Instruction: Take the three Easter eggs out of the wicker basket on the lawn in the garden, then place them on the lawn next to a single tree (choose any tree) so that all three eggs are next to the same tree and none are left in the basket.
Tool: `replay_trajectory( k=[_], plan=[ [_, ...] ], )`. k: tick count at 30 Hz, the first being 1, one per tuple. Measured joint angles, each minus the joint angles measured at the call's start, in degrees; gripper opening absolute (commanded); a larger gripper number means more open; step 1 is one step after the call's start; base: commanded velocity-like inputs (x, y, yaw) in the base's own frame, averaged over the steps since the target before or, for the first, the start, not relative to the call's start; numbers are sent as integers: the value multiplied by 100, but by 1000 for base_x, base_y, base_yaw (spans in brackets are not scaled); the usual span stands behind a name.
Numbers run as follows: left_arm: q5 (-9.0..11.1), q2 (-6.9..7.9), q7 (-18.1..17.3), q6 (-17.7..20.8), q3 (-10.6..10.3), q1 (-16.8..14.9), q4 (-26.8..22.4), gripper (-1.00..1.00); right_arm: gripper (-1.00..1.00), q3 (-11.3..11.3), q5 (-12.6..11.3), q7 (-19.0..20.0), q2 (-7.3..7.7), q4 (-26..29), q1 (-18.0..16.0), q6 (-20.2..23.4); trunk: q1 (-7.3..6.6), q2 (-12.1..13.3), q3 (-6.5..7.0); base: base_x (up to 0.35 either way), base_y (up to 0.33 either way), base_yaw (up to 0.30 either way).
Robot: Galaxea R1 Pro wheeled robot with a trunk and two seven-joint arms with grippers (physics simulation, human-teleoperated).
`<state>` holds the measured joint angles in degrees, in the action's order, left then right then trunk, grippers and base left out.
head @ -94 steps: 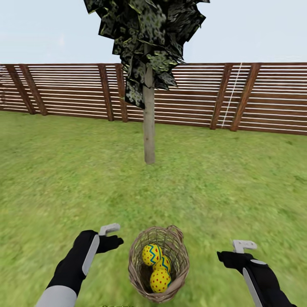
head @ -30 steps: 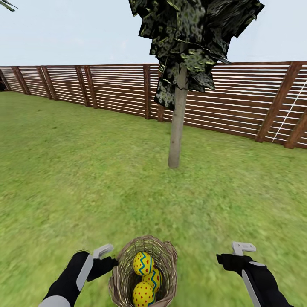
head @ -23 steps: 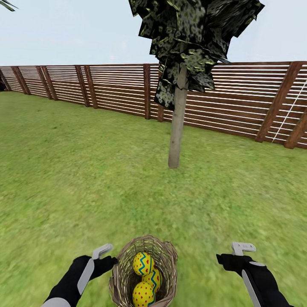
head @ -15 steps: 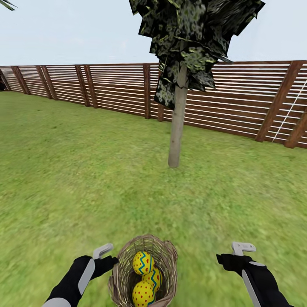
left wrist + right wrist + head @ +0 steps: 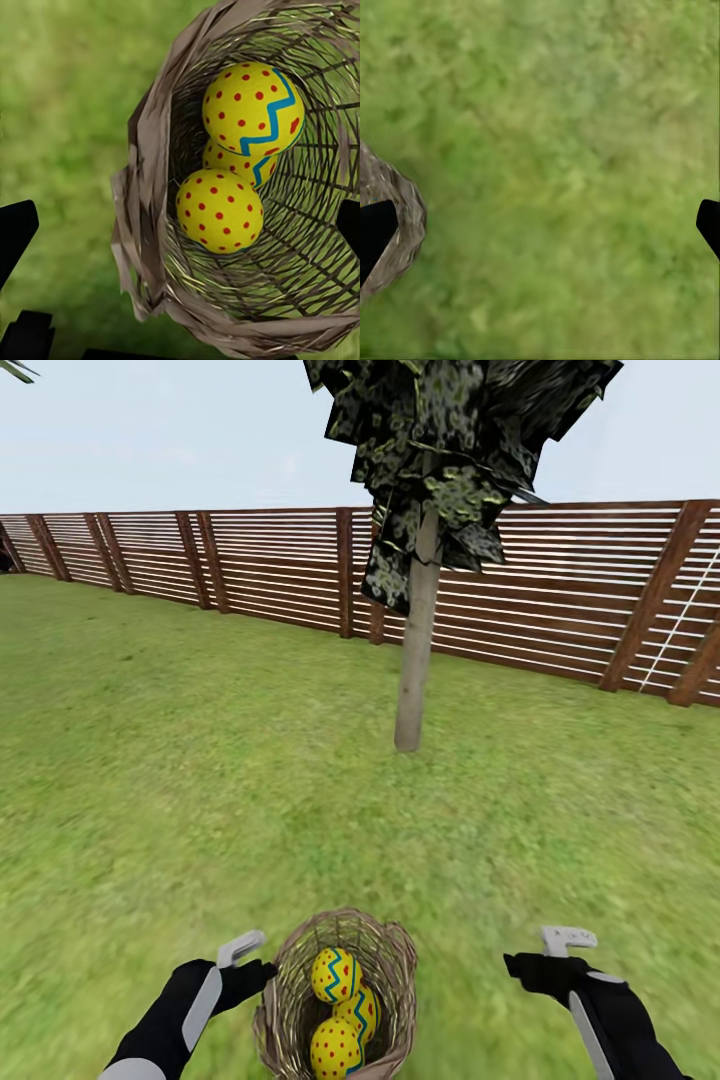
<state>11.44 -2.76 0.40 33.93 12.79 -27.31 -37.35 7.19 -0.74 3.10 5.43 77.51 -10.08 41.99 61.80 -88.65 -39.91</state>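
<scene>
Three Easter eggs (image 5: pixel 338 1010) lie in the wicker basket (image 5: pixel 290 1000); none sit by the tree (image 5: pixel 412 660). Left gripper (image 5: pixel 243 960) and right gripper (image 5: pixel 560 952) hover wide, empty, beside it.

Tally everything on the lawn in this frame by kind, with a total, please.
Easter eggs: 3, all inside the basket
Wicker basket: 1
Tree: 1, standing farther out on the lawn
Total: 5
</scene>
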Motion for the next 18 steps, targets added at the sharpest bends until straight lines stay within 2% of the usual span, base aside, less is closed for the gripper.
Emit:
replay_trajectory(
  k=[3, 7, 8, 11, 18],
  plan=[
    [0, 1, 0, 0, 0, 0, 0, 100, 100, 40, -1, 827, 13, 47, 0, 7, 66, -120, -54, 0, 0, 0],
    [-5, 1, 1, -1, 0, 0, 0, 100, 100, 162, -3, 2360, 10, 78, 1, 12, 154, -281, -126, 0, 0, 0],
    [-4, 1, 2, -5, 0, 0, 0, 100, 100, 192, -2, 2604, 6, 137, 1, 16, 176, -321, -144, 0, 0, 0],
    [-1, -6, 6, -8, 0, 0, 0, 100, 100, 223, -3, 2815, -8, 251, 1, 12, 242, -441, -198, 0, 0, 0],
    [-1, -43, 8, -24, 5, 0, 0, 100, 100, 232, -1, 2884, -12, 252, 1, 8, 395, -722, -323, 0, 0, 0]
  ],
)
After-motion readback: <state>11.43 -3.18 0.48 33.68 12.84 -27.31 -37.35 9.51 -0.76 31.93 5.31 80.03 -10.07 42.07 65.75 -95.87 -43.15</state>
